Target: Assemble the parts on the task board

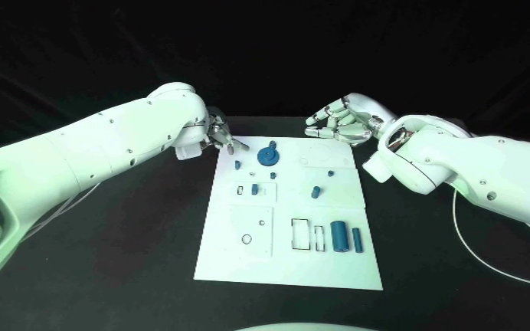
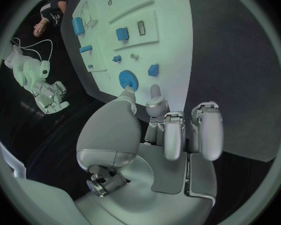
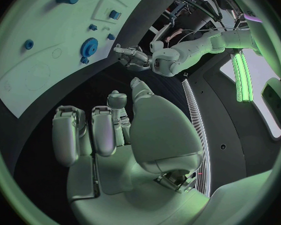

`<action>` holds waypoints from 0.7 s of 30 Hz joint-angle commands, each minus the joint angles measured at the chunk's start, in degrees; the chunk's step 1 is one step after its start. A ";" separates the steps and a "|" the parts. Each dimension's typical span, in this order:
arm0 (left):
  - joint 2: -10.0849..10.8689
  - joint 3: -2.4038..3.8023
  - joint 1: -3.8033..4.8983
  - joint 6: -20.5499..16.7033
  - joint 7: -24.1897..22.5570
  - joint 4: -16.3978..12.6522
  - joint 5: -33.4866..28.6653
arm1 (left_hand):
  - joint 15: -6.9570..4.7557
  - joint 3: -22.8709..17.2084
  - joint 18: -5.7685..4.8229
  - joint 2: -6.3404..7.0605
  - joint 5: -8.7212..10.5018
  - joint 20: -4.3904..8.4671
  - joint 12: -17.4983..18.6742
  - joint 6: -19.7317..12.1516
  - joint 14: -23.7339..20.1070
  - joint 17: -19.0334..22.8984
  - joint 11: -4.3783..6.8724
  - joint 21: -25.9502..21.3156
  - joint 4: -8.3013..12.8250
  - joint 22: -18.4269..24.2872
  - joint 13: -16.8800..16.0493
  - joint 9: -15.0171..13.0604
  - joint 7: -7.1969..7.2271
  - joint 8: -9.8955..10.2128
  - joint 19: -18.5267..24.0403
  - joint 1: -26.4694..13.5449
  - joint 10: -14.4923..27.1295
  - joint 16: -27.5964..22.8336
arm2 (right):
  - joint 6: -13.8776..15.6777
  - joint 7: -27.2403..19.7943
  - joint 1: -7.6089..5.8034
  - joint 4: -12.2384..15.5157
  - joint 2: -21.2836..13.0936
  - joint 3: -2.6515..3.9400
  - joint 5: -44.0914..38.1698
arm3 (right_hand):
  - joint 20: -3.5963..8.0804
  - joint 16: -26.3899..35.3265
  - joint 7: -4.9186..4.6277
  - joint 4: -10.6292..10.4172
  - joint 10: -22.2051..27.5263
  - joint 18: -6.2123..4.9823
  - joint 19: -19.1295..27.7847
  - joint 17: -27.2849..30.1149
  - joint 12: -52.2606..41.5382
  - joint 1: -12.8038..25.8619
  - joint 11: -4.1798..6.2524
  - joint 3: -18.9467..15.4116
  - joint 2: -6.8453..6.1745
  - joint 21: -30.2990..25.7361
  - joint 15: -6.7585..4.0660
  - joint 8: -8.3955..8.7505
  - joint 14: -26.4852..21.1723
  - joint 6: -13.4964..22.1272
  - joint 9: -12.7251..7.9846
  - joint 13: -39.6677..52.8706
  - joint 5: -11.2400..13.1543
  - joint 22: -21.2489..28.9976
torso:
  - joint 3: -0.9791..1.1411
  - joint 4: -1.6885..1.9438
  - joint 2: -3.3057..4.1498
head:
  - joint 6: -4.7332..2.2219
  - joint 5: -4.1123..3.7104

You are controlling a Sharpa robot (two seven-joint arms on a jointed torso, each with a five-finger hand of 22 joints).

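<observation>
In the head view, my left hand (image 1: 219, 138) sits left of centre at the upper left corner of the flat white task board (image 1: 254, 254), fingers loosely apart and holding nothing. Just right of it, near the board's top edge, stands the round blue toothed gear (image 1: 269, 155). Two blue cylinders (image 1: 339, 236) stand at the lower right. My right hand (image 1: 345, 120), upper right, hangs off the board with fingers curled inward, empty.
</observation>
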State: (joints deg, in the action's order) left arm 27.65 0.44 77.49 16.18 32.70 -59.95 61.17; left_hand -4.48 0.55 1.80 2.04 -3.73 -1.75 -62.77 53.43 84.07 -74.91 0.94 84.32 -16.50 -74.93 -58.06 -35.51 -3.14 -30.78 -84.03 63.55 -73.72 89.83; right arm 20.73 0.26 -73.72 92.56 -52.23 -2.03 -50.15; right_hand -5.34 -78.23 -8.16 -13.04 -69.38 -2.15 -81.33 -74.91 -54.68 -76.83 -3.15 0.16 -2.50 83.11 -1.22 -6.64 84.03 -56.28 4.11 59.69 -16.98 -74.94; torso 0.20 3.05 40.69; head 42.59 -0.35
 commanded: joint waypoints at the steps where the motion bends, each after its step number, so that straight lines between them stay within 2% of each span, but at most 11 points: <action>1: -0.85 -0.11 -0.18 2.75 -1.76 1.12 0.95 | 0.10 0.29 -0.03 -0.33 0.10 -0.15 -0.23 0.35 5.93 -15.09 0.02 0.05 -0.09 -8.08 -0.07 0.09 0.05 -0.35 -3.04 0.35 -0.41 0.17 | -0.41 -0.24 0.03 -0.08 0.11 0.00 -0.78 | 0.10 0.15 0.05 -0.10 0.29 -1.12 0.40 -0.60 -0.14 -0.05 -0.05 -0.32 0.38 -0.23 0.16 -0.22 2.89 -0.20 -0.04 -0.04 -0.48 -1.46 | 0.03 0.05 0.01 | -0.07 0.01; 9: -2.13 -0.70 -0.91 3.77 -1.94 3.02 0.75 | 0.06 0.48 -0.11 -0.52 0.10 -0.12 -0.32 0.52 5.93 -15.09 0.06 0.28 -0.09 -8.38 -0.15 0.16 0.11 -0.39 -3.17 0.36 -0.50 0.17 | -0.54 -0.36 0.04 -0.07 0.18 0.01 -0.87 | 0.11 0.20 0.07 -0.11 0.34 -1.12 0.40 -0.57 -0.12 -0.25 -0.02 -0.33 0.59 -0.25 0.14 -0.28 2.89 -0.28 -0.02 -0.09 -0.85 -1.45 | 0.02 -0.13 0.09 | -0.19 0.24; 21: -2.77 -0.83 -1.44 4.50 -1.79 4.11 0.72 | -0.02 0.79 -0.13 -0.93 0.05 -0.04 -0.35 0.79 5.93 -15.09 0.17 0.34 0.11 -8.47 -0.14 0.33 0.22 -0.46 -3.20 0.91 -0.57 0.17 | -0.61 -0.45 0.04 -0.05 0.21 0.01 -0.93 | 0.12 0.20 0.08 -0.12 0.32 -1.12 0.39 -0.57 -0.18 -0.33 -0.02 -0.32 0.69 -0.25 0.14 -0.31 2.89 -0.31 -0.02 -0.05 -1.00 -1.46 | 0.03 -0.07 0.08 | 0.04 0.47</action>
State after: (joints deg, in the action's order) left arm 25.12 -0.40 76.07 19.13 31.52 -55.85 61.67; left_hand -4.48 1.01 1.80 1.51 -3.73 -1.75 -62.80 53.75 84.07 -74.90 1.13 84.32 -16.34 -74.92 -58.16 -35.23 -2.82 -31.01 -84.03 64.08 -73.91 89.83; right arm 20.72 0.29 -73.72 92.47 -52.10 -2.03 -50.40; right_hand -5.34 -78.23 -8.16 -13.04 -69.38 -2.15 -81.33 -74.92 -54.68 -77.06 -3.16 0.17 -2.27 83.11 -1.22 -6.63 84.03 -56.28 4.11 59.69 -17.68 -74.93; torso 0.22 2.94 40.76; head 42.53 0.05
